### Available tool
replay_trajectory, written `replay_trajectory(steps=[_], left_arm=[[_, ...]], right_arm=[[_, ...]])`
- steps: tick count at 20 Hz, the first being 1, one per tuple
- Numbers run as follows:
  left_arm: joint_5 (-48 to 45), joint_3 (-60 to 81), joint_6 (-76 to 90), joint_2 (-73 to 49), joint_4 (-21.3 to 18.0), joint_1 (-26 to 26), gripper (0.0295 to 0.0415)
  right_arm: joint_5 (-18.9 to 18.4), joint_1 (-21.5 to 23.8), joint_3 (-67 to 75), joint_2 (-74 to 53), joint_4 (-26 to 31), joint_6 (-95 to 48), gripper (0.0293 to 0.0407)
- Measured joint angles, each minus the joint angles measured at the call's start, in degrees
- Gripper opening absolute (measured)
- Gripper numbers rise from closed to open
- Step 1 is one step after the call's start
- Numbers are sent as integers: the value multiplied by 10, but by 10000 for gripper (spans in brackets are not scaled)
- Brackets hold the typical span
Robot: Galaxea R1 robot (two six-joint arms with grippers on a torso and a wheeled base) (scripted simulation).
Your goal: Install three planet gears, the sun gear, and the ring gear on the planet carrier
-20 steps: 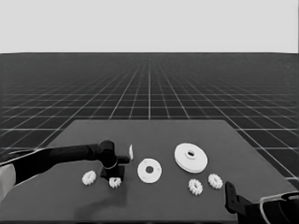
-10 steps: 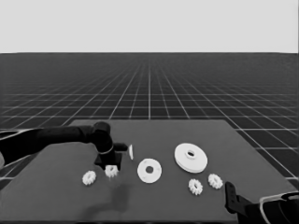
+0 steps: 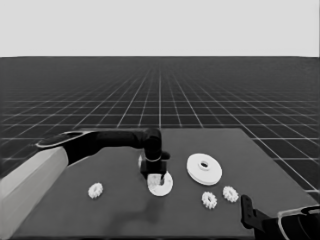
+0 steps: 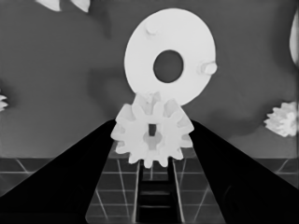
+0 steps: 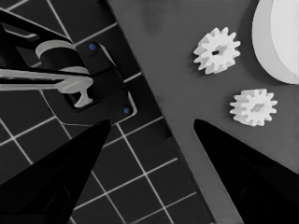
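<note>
Dark table (image 3: 115, 210) over a grid floor, lone gear (image 3: 95, 190) near left with bare tabletop around it, left gripper (image 3: 156, 176) clamping a gear (image 4: 152, 135) above the smaller round part (image 3: 160, 184) at centre, larger round part (image 3: 204, 168) right, two gears (image 3: 209, 200) near the front edge, right gripper (image 5: 149, 128) spread wide, parked off the near right corner.

Four gears show: one (image 3: 95, 190) alone at the table's left, two side by side at the right (image 3: 209, 200) (image 3: 230, 193), and one (image 4: 152, 136) between the left gripper's (image 4: 152, 140) fingers. There are two round parts, the smaller (image 3: 161, 185) and the larger (image 3: 204, 168). One thin white piece (image 3: 139, 161) shows partly behind the left arm.
</note>
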Motion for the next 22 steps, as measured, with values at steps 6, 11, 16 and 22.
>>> replay_trajectory(steps=[6, 11, 16, 22], left_arm=[[-16, -54, 39, 11, 93, 94, 312], [-18, -57, 41, 12, 97, 98, 344], [-18, -57, 41, 12, 97, 98, 385], [-2, -13, 10, 2, 37, 37, 385]], right_arm=[[0, 0, 0, 0, 0, 0, 385], [0, 0, 0, 0, 0, 0, 385], [0, 0, 0, 0, 0, 0, 385], [0, 0, 0, 0, 0, 0, 385]])
